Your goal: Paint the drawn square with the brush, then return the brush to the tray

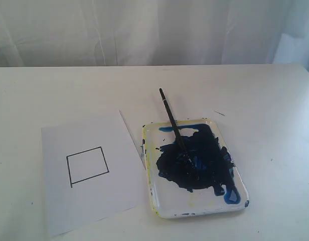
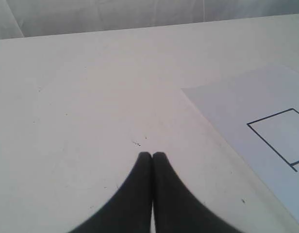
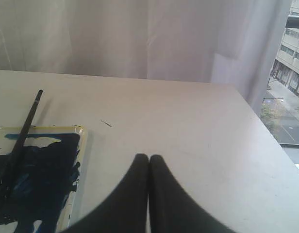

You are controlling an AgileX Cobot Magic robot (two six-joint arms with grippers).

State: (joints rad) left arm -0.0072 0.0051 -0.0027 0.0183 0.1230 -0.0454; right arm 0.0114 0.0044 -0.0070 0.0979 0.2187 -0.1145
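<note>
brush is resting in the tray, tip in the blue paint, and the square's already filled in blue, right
Not quite: the drawn square is white inside, only outlined, as the exterior view shows. The brush does rest in the tray.

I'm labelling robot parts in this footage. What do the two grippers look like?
Both the left gripper and right gripper have plain matte black fingers, broad at the base and curving in to narrow rounded tips. No cables or markings show. The arms are out of view.
</note>
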